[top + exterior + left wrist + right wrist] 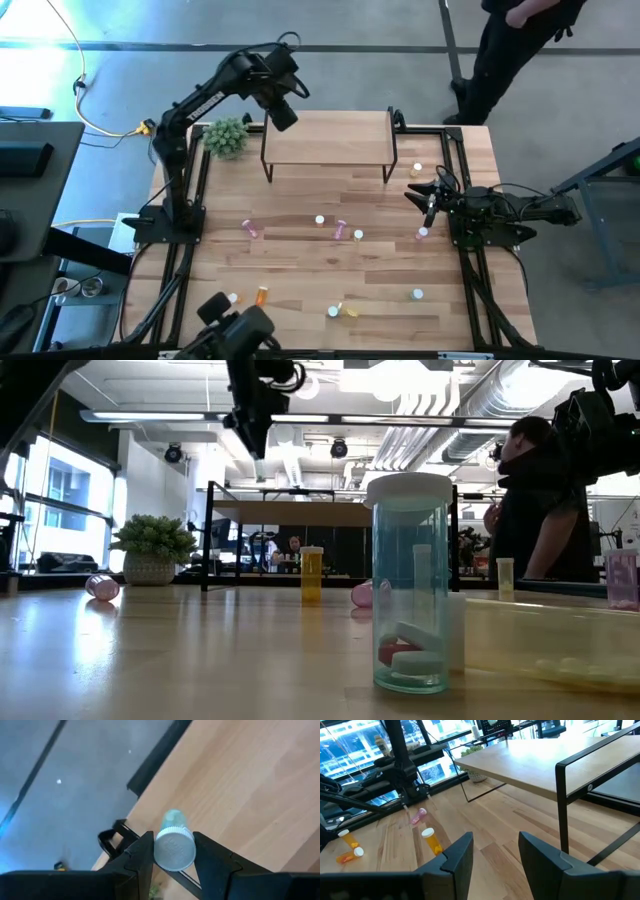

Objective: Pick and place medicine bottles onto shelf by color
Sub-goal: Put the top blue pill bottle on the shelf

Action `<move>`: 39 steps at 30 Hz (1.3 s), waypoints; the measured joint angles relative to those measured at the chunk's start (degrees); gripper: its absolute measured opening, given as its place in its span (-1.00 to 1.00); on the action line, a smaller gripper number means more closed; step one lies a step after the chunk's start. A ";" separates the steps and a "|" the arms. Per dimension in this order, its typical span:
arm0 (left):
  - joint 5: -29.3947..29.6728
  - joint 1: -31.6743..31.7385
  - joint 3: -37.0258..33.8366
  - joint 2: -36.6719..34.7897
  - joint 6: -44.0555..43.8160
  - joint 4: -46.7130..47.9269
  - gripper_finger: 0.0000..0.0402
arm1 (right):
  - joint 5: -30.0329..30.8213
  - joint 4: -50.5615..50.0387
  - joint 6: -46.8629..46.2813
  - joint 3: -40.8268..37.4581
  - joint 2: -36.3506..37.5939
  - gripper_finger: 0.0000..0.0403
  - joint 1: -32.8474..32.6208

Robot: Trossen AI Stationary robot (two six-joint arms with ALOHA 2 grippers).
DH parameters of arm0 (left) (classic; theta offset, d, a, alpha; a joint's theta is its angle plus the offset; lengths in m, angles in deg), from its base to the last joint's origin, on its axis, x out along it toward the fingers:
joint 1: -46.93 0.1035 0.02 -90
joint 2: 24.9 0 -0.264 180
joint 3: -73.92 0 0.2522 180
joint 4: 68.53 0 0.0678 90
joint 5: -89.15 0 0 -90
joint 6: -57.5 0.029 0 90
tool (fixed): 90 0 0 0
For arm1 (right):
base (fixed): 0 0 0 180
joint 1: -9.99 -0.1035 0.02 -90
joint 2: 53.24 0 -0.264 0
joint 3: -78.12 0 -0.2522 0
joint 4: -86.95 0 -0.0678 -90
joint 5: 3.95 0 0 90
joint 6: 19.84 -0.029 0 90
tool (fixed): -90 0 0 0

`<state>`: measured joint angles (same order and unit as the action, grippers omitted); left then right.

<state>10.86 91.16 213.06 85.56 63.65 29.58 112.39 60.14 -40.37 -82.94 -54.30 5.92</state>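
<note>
Over the shelf's (330,137) left edge: green bottle (173,845) clenched by left gripper (173,854); fall risked if released off-board. Right gripper (495,851) parted, empty.

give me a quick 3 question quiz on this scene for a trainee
1. True or false: the left gripper holds a green bottle above the shelf.
2. What is between the fingers of the right gripper? A) a pink bottle B) nothing C) the plant
3. Fill in: the potted plant stands beside the shelf's ____ end.

Key: 1 true; 2 B; 3 left
</note>
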 joint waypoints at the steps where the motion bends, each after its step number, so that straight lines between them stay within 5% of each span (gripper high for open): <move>1: -0.21 0.00 0.00 0.58 0.00 0.37 -0.43 | 0.01 -0.01 0.00 0.01 0.00 -0.26 0.01; 39: -3.56 1.71 -0.01 7.76 -1.46 4.10 -0.44 | -0.01 -0.01 0.00 0.01 0.02 -0.26 0.01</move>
<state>7.31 92.86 213.06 93.31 62.19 33.69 112.37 60.13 -40.37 -82.93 -54.28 5.94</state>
